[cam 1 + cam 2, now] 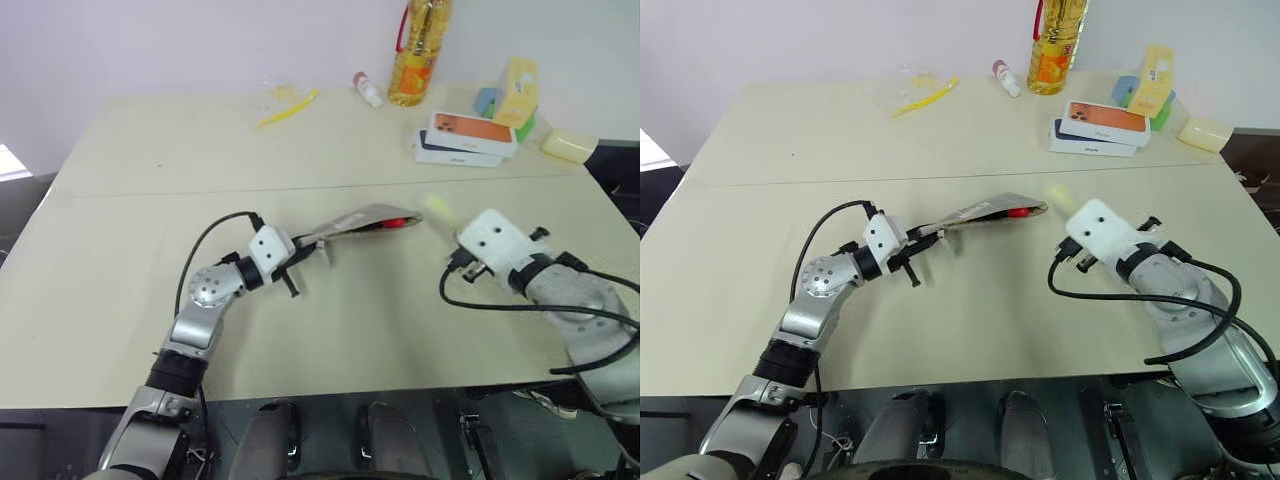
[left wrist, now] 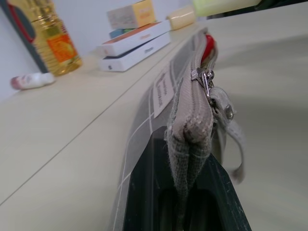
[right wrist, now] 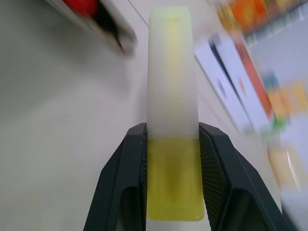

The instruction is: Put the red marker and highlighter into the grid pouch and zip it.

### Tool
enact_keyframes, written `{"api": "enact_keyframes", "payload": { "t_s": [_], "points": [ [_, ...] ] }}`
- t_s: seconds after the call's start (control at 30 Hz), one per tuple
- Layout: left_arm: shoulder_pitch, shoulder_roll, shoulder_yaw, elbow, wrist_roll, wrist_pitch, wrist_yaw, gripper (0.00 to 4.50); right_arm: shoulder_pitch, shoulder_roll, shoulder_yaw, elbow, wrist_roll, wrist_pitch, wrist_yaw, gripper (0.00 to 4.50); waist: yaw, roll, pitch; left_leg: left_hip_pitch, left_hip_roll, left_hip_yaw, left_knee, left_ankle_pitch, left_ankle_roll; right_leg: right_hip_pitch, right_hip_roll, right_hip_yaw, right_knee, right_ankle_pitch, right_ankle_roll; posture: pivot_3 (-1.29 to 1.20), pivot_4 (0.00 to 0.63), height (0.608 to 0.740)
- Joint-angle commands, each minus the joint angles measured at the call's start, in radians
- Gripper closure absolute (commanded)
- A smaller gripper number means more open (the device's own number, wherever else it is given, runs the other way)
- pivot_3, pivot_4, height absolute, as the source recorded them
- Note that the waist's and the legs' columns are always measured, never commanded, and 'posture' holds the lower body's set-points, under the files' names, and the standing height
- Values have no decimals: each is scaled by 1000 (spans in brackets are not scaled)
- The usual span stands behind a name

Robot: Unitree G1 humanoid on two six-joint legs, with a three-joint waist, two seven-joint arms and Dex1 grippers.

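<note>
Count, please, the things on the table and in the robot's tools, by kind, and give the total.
Pens: 2, red marker, highlighter
Pouch: 1, grid pouch
Phone boxes: 2
Oil bottle: 1
Small white tube: 1
Yellow stick: 1
Pale yellow block: 1
Colourful packs behind the boxes: number unclear
Total: 9, packs apart

— Left arm: silver metal links, round disc joint with small screws, white boxy wrist housing, thin black cable looping over.

— Right arm: grey rounded shell, white block with dark screw holes, thick black cables curling around. Black, flat fingers, finely textured inside.
</note>
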Motion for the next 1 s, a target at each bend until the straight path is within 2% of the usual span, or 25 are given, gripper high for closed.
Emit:
{"api": "enact_keyframes", "payload": {
  "t_s": [0.03, 0.7, 1.0],
  "points": [
    [-5, 4, 20, -23, -17, -8, 8, 4500, -16, -16, 26, 8, -42, -111, 42, 3612, 3, -1, 0, 0, 0, 0, 0, 0, 0, 1, 0, 0, 0, 0, 0, 0, 150, 740],
    [26, 0, 3, -101, -28, 13, -2, 4500, -79, 12, 113, 75, -183, -227, 151, 3612, 2, -1, 0, 0, 0, 0, 0, 0, 0, 1, -1, -1, -1, 0, 0, 0, 150, 740],
    [29, 27, -49, -151, -17, -2, -84, 4500, -190, -72, 249, 89, -340, -397, 311, 3612, 0, 0, 0, 0, 0, 0, 0, 0, 0, 1, -1, -1, -1, 0, 0, 0, 150, 740]
  ]
}}
